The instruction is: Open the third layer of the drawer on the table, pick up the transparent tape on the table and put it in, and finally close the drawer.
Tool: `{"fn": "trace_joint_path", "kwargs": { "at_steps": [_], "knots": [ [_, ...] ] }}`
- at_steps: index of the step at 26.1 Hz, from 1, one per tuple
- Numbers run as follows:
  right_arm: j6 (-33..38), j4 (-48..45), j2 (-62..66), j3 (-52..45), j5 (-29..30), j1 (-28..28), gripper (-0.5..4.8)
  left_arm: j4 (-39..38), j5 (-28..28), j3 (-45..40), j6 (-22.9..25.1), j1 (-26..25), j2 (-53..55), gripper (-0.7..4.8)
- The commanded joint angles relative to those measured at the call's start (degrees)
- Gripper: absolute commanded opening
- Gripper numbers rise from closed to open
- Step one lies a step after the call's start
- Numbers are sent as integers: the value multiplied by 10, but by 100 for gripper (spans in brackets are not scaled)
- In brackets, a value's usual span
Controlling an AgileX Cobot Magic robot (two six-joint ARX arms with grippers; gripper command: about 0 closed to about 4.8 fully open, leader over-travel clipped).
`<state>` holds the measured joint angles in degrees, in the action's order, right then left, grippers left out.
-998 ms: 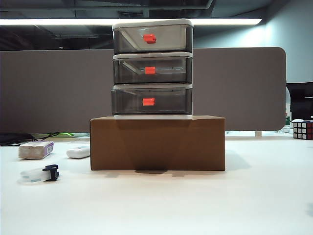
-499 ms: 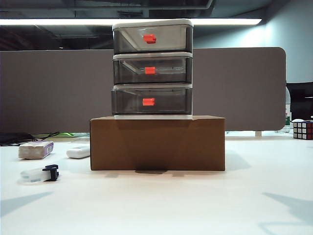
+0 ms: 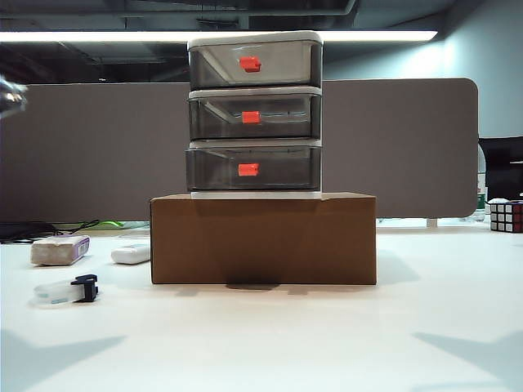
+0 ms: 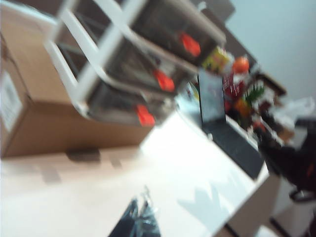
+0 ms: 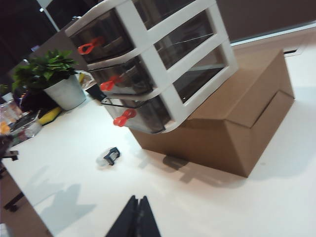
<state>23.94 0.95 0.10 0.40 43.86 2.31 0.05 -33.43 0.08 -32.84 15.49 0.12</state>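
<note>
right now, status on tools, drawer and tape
Left tool and right tool shut, empty, above the table. Third layer closed. Tape on table left of box, nothing blocking.

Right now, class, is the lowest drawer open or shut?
Shut: the third layer sits flush with the two drawers above; its orange-red handle aligns with theirs.

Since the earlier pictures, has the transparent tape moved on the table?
No. In the exterior view the transparent tape lies where it lay, left of the cardboard box, in front of the white block.
</note>
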Motion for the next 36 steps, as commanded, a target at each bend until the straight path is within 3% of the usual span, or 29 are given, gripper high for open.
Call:
{"fn": "trace_joint_path", "kwargs": {
  "at_steps": [1,3,4,9,13,15,23,26,29,32,36],
  "knots": [
    [7,-11,-1,3,12,-2,-3,3,127,4,51,103,0,-5],
    [-5,-2,-1,14,6,-7,-4,6,218,4,71,167,0,-5],
    [-17,11,0,30,-8,-13,-5,6,299,4,84,228,2,-5],
    [-68,60,1,74,-76,-43,-5,37,393,4,135,337,50,-5],
    [-77,65,5,84,-114,-74,-5,143,476,5,156,397,143,-5],
    [-78,65,24,84,-140,-111,-5,218,541,22,171,428,263,7],
    [-125,65,107,117,-197,-191,-5,429,573,91,205,456,546,26],
    [-152,66,152,142,-225,-220,-5,452,590,125,221,473,636,26],
    [-181,66,210,172,-264,-247,-5,462,558,159,221,476,711,26],
    [-219,65,262,194,-260,-267,-5,464,524,168,218,476,733,26],
    [-269,60,305,205,-218,-289,-5,474,527,169,219,472,733,26]
  ]
}}
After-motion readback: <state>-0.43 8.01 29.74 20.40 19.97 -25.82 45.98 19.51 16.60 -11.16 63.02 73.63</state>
